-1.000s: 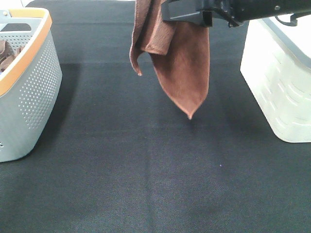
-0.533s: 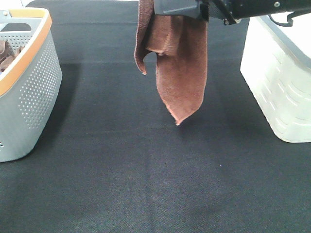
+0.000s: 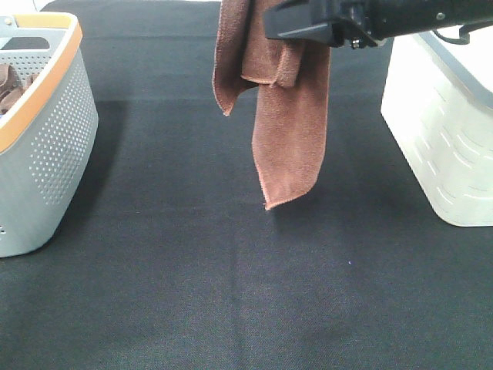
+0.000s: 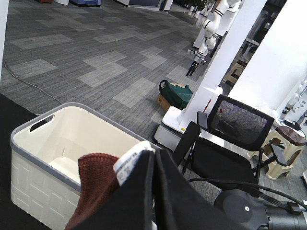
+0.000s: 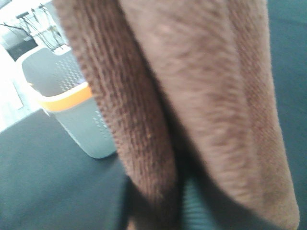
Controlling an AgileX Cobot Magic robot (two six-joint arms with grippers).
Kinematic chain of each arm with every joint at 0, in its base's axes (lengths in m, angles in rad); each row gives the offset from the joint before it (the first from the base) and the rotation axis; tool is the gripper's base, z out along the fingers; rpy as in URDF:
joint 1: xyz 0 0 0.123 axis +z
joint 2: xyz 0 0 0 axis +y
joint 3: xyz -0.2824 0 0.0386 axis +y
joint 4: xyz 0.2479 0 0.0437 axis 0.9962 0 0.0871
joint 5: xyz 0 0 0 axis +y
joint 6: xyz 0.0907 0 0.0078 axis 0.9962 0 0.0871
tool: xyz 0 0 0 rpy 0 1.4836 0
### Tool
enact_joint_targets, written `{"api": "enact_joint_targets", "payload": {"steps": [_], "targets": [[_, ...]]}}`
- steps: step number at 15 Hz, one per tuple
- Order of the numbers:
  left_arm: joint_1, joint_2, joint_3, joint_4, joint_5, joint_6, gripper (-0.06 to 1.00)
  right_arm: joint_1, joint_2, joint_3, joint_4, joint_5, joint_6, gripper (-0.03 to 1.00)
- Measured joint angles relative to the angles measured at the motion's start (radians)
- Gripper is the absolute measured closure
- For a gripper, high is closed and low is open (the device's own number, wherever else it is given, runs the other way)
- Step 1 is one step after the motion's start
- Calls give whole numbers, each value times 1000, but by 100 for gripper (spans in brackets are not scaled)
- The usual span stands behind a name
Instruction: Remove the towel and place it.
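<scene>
— where's the towel?
— hanging over the black table, between the grey basket and the white basket, clamped in the left gripper.
— left gripper?
— shut on the towel.

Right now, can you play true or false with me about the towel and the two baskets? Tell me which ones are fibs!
1. The towel hangs down from the left gripper. True.
2. The towel is blue. False: it is brown.
3. The grey basket has an orange rim. True.
4. The white basket stands on the left side. False: in the high view it stands on the right, and the grey basket is on the left.
5. The grey basket has nothing in it. False: something brown shows inside it.
</scene>
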Motion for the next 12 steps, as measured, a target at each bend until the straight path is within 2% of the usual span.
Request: {"api": "enact_joint_targets", "payload": {"steps": [2,4,5,6,8,9,10,12], "targets": [[0,0,0,0,0,0,94,0,0,0,-16,-25,46,97],[0,0,0,8,0,0,94,0,0,0,-17,-23,60,97],[0,0,0,50,-1,0,94,0,0,0,-24,-9,77,97],[0,0,0,93,-2,-9,94,0,0,-7,-80,40,139,97],[0,0,0,201,-2,-55,94,0,0,-42,-244,109,294,97],[0,0,0,293,0,-93,94,0,0,-87,-395,156,450,97],[0,0,0,345,2,-116,94,0,0,-122,-496,188,563,97],[0,0,0,465,39,-173,94,0,0,-200,-680,263,719,97]]}}
